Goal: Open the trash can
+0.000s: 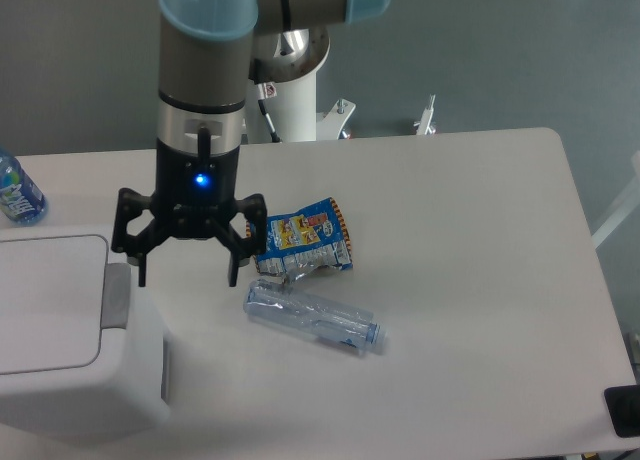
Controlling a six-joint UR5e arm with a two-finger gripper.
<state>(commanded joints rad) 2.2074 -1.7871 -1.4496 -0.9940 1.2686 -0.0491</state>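
Observation:
The trash can (70, 380) is a big white boxy bin at the lower left, with a flat lid (45, 300) that lies shut and a grey push tab (117, 295) on its right edge. My gripper (188, 276) hangs open just right of the tab, fingers pointing down. Its left fingertip (143, 276) is close above the tab's upper right corner; whether it touches cannot be told. Nothing is between the fingers.
A blue snack bag (300, 242) lies right of the gripper, with a crushed clear plastic bottle (313, 318) in front of it. A blue-labelled bottle (18, 192) stands at the far left edge behind the bin. The arm's base (290, 70) rises at the table's back.

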